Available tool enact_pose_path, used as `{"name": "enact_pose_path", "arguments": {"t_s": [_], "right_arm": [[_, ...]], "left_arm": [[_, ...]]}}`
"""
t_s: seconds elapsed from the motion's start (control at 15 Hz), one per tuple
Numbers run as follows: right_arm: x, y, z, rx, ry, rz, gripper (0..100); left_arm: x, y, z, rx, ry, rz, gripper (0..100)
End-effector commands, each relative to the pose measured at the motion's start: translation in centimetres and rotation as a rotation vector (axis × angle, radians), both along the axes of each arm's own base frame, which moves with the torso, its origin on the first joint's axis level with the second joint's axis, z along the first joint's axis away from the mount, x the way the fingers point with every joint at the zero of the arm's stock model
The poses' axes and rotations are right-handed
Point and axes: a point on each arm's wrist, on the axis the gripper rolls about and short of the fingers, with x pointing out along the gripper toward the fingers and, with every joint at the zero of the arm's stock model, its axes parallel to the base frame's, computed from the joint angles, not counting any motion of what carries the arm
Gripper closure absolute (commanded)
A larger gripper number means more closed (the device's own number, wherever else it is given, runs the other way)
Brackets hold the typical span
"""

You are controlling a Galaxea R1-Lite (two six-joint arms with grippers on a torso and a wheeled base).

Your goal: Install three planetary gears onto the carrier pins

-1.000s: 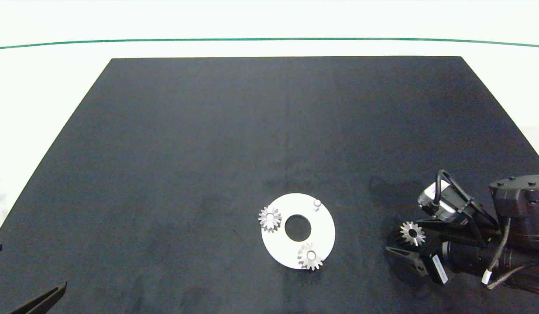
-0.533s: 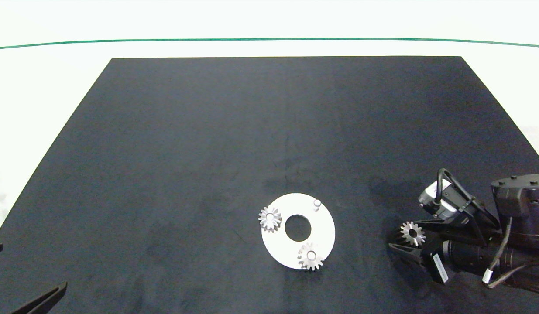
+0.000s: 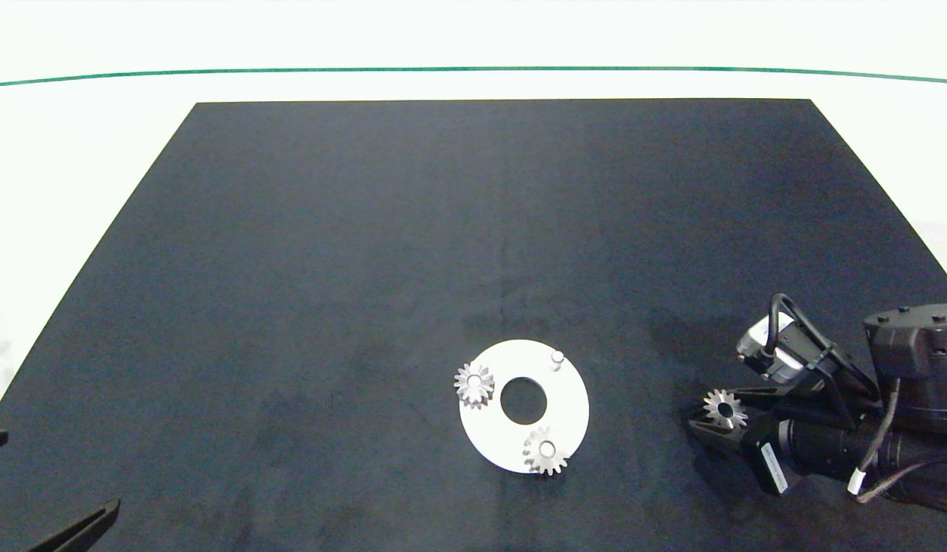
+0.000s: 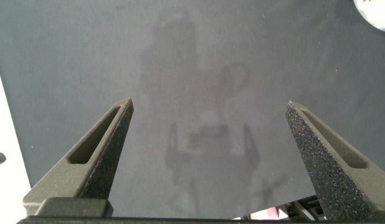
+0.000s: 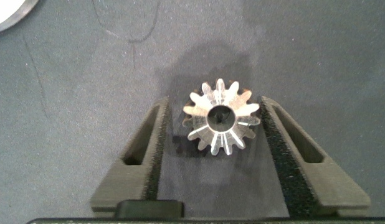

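The white carrier disc (image 3: 571,410) lies on the black mat. Two planetary gears (image 3: 474,384) (image 3: 546,451) sit on its left and near carrier pins. The far pin (image 3: 557,358) stands bare. The third gear (image 3: 725,408) lies flat on the mat to the right of the disc. My right gripper (image 3: 715,412) is low around it. In the right wrist view this gear (image 5: 221,116) sits between the open fingers of the right gripper (image 5: 214,102), with a narrow gap on each side. My left gripper (image 3: 55,475) is parked open at the mat's near left corner, holding nothing (image 4: 210,106).
The black mat (image 3: 366,253) covers most of the white table. A green line (image 3: 473,69) runs along the far side. A sliver of the disc's rim (image 5: 9,15) shows in the right wrist view.
The right gripper's fingers have drawn closer together around the third gear. The left arm has stayed still.
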Motion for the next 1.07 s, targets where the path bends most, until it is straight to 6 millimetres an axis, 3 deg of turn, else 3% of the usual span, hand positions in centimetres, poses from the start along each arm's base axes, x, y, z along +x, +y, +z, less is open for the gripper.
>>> {"name": "enact_pose_path", "arguments": {"t_s": [0.07,1.07], "right_arm": [[0.01,0.01,0.09,0.001,-0.005,0.001,49],[0.02,-0.27,-0.11,-0.009,0.001,-0.008,79]], "left_arm": [[0.02,0.00,-0.02,0.003,0.002,0.002,0],[-0.25,0.10,-0.01,-0.003,-0.009,0.001,0]]}}
